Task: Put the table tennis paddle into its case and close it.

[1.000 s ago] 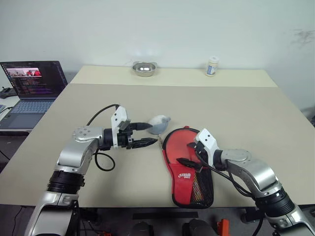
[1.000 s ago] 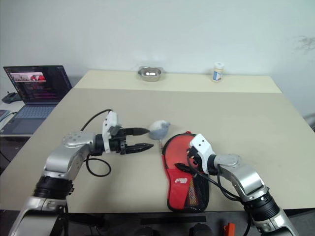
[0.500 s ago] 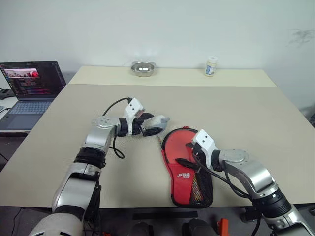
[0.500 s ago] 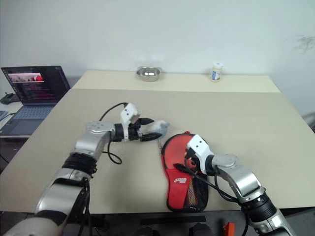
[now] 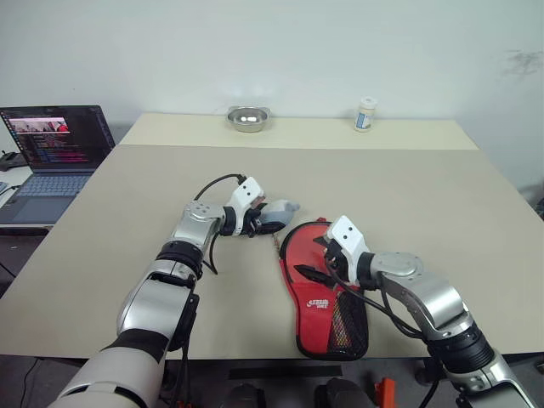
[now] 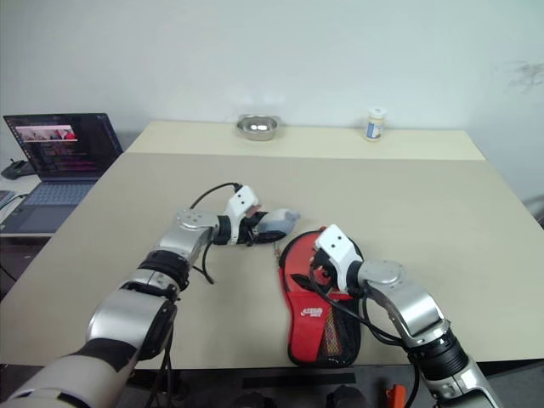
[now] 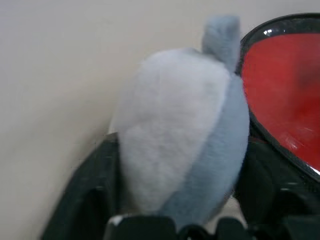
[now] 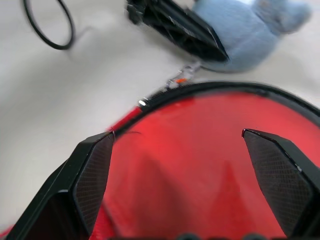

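1. Case (image 5: 327,297): nearest you, flat on the surface (image 5: 408,195), red side up with the mesh pocket and white logo at its narrow near end, rounded end pointing away. The zip pull (image 8: 179,78) lies just off the far left rim. Whether the zip is open or run shut, you cannot tell from these views.

2. Right gripper (image 5: 316,259): over the rounded part of the case, fingers spread wide, holding nothing. In its wrist view the two fingers stand well apart above the red fabric.

3. Paddle: you cannot make out a blade or handle lying loose on the surface. Judged from that, it may sit inside the case, but nothing here confirms it.

4. Soft toy (image 5: 274,215): grey and pale blue, just beyond the case's far left rim, near the zip pull.

5. Left gripper (image 5: 260,220): reaching in from the left, its fingers on either side of the soft toy and closing on it; not yet a settled clamp as far as you can see.

6. Far edge: steel bowl (image 5: 248,118), small white bottle (image 5: 365,114). Laptop (image 5: 53,149) on a separate desk at far left.

Progress, as a judgement: closing appears to be what remains, and you seem to be gripping the toy chained to the zip pull to work the zip.
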### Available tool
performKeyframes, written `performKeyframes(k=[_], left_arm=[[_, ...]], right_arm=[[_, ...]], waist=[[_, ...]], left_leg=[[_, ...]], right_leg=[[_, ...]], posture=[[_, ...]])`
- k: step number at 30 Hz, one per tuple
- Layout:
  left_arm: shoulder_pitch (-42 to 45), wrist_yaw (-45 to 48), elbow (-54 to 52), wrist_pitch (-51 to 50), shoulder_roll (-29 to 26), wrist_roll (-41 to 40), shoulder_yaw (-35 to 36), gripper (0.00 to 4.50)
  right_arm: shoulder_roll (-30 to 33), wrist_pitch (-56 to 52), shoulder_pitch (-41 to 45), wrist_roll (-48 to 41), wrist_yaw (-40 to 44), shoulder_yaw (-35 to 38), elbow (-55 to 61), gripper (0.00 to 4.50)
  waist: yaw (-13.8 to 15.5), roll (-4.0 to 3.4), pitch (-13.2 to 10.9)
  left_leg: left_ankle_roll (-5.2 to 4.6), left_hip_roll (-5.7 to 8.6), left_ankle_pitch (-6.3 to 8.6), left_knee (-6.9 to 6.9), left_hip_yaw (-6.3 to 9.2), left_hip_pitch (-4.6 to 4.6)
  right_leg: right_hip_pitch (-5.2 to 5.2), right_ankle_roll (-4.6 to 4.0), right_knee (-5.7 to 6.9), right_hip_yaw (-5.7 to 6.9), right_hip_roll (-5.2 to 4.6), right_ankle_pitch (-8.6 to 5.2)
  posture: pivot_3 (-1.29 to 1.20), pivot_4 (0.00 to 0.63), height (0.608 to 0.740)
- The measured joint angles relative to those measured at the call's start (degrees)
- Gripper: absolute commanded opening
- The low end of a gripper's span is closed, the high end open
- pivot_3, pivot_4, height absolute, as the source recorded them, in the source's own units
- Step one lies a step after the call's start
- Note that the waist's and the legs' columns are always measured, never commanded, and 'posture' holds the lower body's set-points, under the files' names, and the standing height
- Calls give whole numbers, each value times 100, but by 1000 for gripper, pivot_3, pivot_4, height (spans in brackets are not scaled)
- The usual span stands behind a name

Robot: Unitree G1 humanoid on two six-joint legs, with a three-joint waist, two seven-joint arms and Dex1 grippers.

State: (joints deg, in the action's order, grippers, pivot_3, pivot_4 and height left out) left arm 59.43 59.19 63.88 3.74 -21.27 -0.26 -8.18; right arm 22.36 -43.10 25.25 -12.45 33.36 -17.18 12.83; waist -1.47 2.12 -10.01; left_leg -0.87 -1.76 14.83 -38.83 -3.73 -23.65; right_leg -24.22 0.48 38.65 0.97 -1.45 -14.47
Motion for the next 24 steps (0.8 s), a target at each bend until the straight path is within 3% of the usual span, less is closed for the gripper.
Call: performKeyframes(k=[3,6,14,24], left_arm=[[-5,34,-11,23,7,20,16,1092],[-15,60,-53,14,18,55,9,454],[227,-413,58,-101,217,562,-196,404],[1078,-2358,1201,271,877,1776,-825,395]], right_arm=[[21,26,-99,146,-31,-68,-137,4500],[48,99,-190,224,17,-129,-60,4500],[147,106,-273,236,98,-253,-13,4500],[167,130,-224,296,261,-272,-242,4500]], waist=[[2,0,0],[1,3,3],[41,15,22],[130,22,28]], left_leg=[[0,0,0,-1,1,0],[0,1,0,-2,1,2],[0,4,0,-4,2,29],[0,2,0,-2,5,84]], right_leg=[[0,0,-1,1,-1,0],[2,0,3,1,-1,0],[25,15,11,2,-2,-9],[81,32,8,3,-4,-13]], posture=[[0,150,740],[0,150,740],[0,150,740],[0,150,740]])
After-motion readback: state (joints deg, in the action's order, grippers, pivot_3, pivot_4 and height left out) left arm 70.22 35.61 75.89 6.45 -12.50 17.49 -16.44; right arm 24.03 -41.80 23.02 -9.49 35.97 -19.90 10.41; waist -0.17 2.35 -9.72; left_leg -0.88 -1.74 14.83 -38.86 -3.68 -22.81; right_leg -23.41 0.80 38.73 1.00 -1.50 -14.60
